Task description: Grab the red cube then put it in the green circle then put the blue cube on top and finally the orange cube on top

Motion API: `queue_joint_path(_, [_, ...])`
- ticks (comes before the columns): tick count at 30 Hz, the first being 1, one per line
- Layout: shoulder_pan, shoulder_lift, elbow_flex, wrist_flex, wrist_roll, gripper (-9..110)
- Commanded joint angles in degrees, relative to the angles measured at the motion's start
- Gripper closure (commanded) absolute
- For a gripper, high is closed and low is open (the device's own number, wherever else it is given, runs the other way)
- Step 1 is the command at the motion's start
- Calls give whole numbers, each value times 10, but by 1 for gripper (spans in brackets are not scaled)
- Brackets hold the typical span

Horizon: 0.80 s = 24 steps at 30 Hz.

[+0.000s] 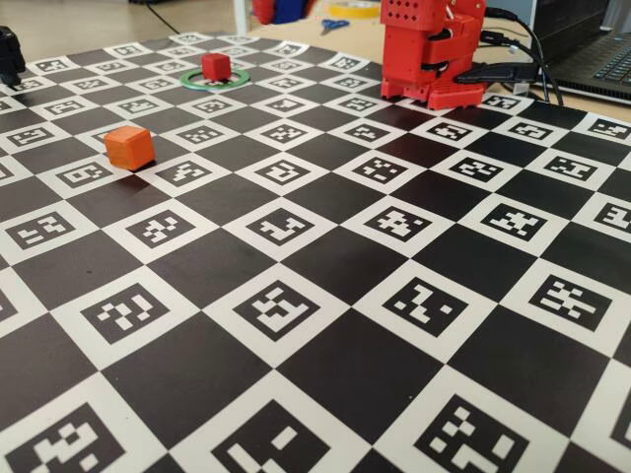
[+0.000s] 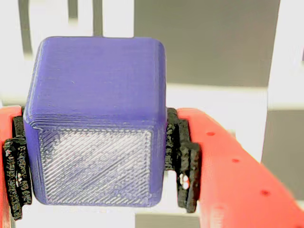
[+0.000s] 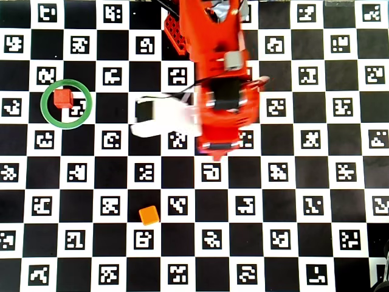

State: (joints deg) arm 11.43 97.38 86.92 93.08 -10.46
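The claw is clamped on the blue cube: in the wrist view its black padded fingers press against opposite side faces, low on the cube, so the printed end face with its diagonal layer lines faces the camera. That grip on the sides probably leaves the far face free to land flat on another cube.

The red cube already sits inside the green circle, toward the ring's upper-left edge in the overhead view rather than centred, so the blue one will have to be aligned to the cube, not to the ring. The orange cube waits alone on the desk, well apart from both ring and arm, clear of the route between them.

The desk is covered by a black-and-white checkerboard whose white squares carry coded square markers; no readable words or brand names show on the cubes or board.
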Motion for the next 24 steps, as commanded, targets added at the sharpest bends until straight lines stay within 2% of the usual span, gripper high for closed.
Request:
queue_joint_path(1, [89, 9, -57, 7, -88, 90])
queue_joint_path(7, [203, -15, -105, 36, -249, 91])
queue_joint_path(15, [346, -87, -179, 48, -389, 91])
queue_joint_path(24, [443, -134, -237, 62, -504, 91])
